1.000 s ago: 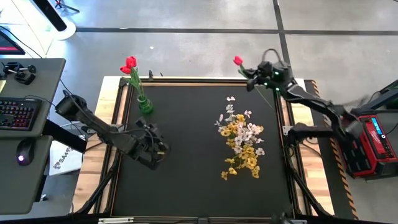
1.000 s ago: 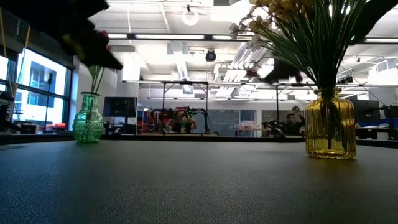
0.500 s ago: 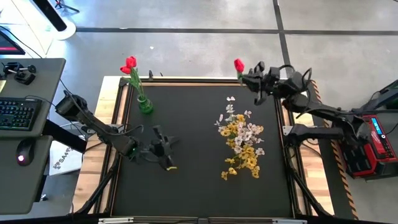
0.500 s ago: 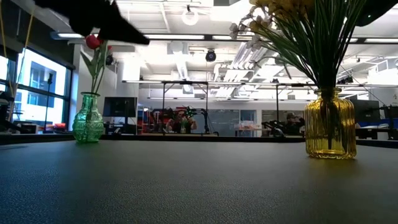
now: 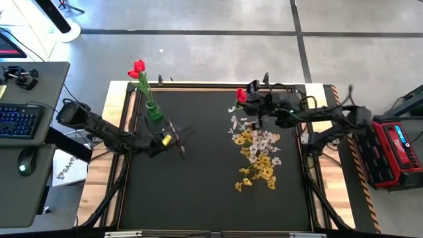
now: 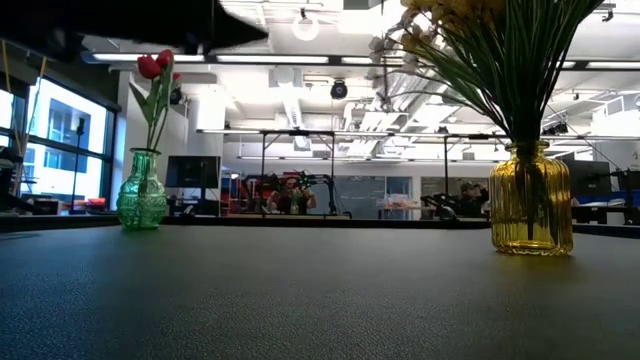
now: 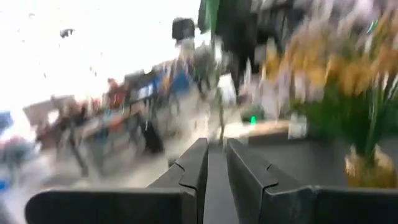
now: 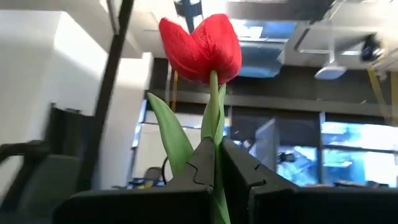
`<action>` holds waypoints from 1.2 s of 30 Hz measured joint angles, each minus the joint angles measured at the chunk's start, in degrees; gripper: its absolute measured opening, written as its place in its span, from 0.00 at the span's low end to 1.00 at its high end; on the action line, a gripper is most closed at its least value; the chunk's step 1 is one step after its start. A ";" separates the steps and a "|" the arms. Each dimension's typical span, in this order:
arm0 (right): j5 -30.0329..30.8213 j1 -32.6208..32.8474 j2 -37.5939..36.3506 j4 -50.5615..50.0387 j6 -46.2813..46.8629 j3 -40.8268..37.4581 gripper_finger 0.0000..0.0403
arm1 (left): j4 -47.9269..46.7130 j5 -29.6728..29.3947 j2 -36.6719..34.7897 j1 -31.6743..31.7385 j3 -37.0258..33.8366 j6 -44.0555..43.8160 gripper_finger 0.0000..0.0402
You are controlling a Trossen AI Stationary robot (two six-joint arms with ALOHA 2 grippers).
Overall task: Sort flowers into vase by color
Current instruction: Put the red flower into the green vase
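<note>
My right gripper [image 5: 254,104] hangs over the table's far edge, at the far end of the yellow vase's bouquet, shut on a red tulip [image 8: 200,46] with a green stem and leaf. A green glass vase [image 5: 154,111] stands at the far left with red tulips [image 5: 137,68] in it. It also shows in the low view as the green vase [image 6: 141,190]. A yellow glass vase [image 6: 530,200] holds yellow and whitish sprays [image 5: 258,152]. My left gripper [image 5: 180,136] hovers just right of the green vase. Its fingers [image 7: 193,165] stand a narrow gap apart with nothing between them. My right gripper pinches the tulip's stem [image 8: 214,127] between its two fingers, a short way below the blossom. The fingers slant upward, and the stem runs along them and out past their tips. The tulip is lifted clear of the table, blossom uppermost, with one leaf [image 8: 171,137] beside the fingers.
The black mat [image 5: 205,192] has bare room across its near half and between the two vases. A wooden frame [image 5: 119,125] borders it. A desk with keyboard and mouse [image 5: 20,125] stands left of the table, and a red box [image 5: 396,149] stands on the right.
My right gripper has carried the tulip from the far right corner toward the table's left along the far edge, and it has tipped upward, so the blossom now points up. My left gripper has moved toward the far edge, nearer the green vase, and has swung up to about level.
</note>
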 joint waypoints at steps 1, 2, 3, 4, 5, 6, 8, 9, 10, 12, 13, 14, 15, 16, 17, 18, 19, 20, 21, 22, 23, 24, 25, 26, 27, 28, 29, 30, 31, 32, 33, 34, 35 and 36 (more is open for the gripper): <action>1.21 0.27 1.33 1.43 -0.70 0.01 0.00 | 2.81 2.49 -0.04 0.65 -0.02 2.13 0.12; 2.36 0.44 2.50 2.41 -1.36 0.14 0.00 | 5.32 5.91 -0.04 1.41 -0.04 3.88 0.12; 3.27 0.55 3.62 2.81 -1.71 0.55 0.00 | 7.31 9.24 -0.04 2.27 -0.04 4.79 0.12; 3.54 0.68 4.68 2.92 -1.84 1.30 0.00 | 8.83 11.84 -0.04 3.25 -0.04 4.77 0.12; 3.52 0.74 5.57 2.88 -1.98 2.16 0.00 | 9.71 13.88 -0.04 4.41 -0.01 3.90 0.14; 3.48 0.85 6.29 2.73 -1.95 3.03 0.00 | 9.83 15.21 -0.04 5.66 0.16 2.44 0.15; 3.41 1.27 7.53 1.93 -1.32 5.14 0.00 | 9.44 18.05 -0.02 8.34 0.28 -0.83 0.19; 3.23 1.45 7.97 1.24 -1.08 6.09 0.00 | 8.83 19.96 -0.02 9.62 0.48 -2.44 0.22; 2.64 1.67 8.41 0.59 -1.04 7.04 0.00 | 8.01 22.06 -0.02 10.83 0.82 -3.80 0.24; 1.04 2.02 8.98 -1.17 -0.94 8.71 0.00 | 6.50 25.34 -0.02 12.81 1.29 -5.82 0.31; 0.22 2.28 9.10 -1.99 -0.94 9.42 0.00 | 6.26 25.82 0.04 13.48 1.62 -6.46 0.34; 0.04 2.55 9.21 -2.62 -0.98 9.92 0.00 | 6.25 25.96 0.04 14.06 2.16 -7.28 0.37; -0.11 2.81 9.28 -3.03 -1.43 10.30 0.00 | 6.39 25.96 0.03 14.62 2.69 -7.83 0.40; -0.15 3.03 9.30 -3.48 -1.96 10.46 0.00 | 6.25 25.96 -0.01 15.11 3.28 -8.68 0.43; -0.13 3.20 9.31 -3.88 -2.52 10.59 0.00 | 5.59 26.00 -0.02 15.60 4.03 -9.75 0.45; -0.11 3.38 9.33 -4.17 -2.89 10.77 0.00 | 4.34 26.17 -0.02 16.11 4.85 -11.21 0.47; -0.11 3.49 9.34 -4.30 -2.97 10.89 0.00 | 2.56 27.00 -0.02 16.72 5.75 -12.72 0.48; -0.11 3.50 9.34 -4.30 -2.93 11.01 0.00 | 0.53 28.47 -0.02 17.34 6.77 -14.11 0.50; -0.10 3.49 9.34 -4.29 -2.91 11.06 0.00 | -1.58 30.32 -0.02 17.99 7.86 -15.41 0.51; -0.09 3.48 9.34 -4.32 -2.93 11.06 0.00 | -3.80 32.20 -0.02 18.57 8.98 -16.75 0.52; -0.07 3.48 9.34 -4.53 -2.93 11.06 0.00 | -5.76 34.05 0.02 19.04 10.14 -17.86 0.52; -0.07 3.48 9.34 -4.77 -2.91 11.06 0.00 | -7.55 35.56 0.12 19.44 11.36 -18.39 0.53; -0.04 3.46 9.34 -4.88 -2.93 11.06 0.00 | -9.02 36.50 0.29 19.66 12.47 -18.63 0.53; -0.04 3.46 9.34 -4.96 -2.95 11.06 0.00 | -10.26 36.86 0.46 19.82 13.45 -18.48 0.54; -0.01 3.46 9.34 -4.96 -2.96 11.06 0.00 | -11.21 36.90 0.67 19.83 14.33 -18.07 0.54; -0.01 3.46 9.34 -4.95 -2.93 11.06 0.00 | -11.74 36.94 1.02 19.83 15.18 -17.46 0.54; 0.02 3.46 9.34 -4.96 -2.93 11.06 0.00 | -12.18 36.99 1.42 19.81 16.04 -16.70 0.54; 0.02 3.46 9.34 -4.96 -2.95 11.06 0.00 | -12.52 36.98 1.83 19.79 16.75 -16.16 0.54; 0.02 3.46 9.34 -4.96 -3.03 11.06 0.00 | -12.75 36.98 2.39 19.79 17.35 -15.66 0.54; 0.04 3.46 9.34 -4.96 -3.03 11.06 0.00 | -12.73 36.98 3.08 19.79 17.87 -15.25 0.54; 0.03 3.46 9.34 -4.97 -2.98 11.06 0.00 | -12.69 36.98 3.84 19.79 18.29 -15.00 0.54; 0.04 3.46 9.34 -5.04 -2.97 11.06 0.00 | -12.89 36.98 4.53 19.79 18.67 -14.83 0.54; 0.02 3.46 9.34 -5.27 -2.97 11.06 0.00 | -13.02 36.94 5.26 19.83 19.06 -14.79 0.54; 0.02 3.46 9.34 -5.36 -2.95 11.06 0.00 | -13.00 36.74 6.12 19.96 19.61 -14.72 0.54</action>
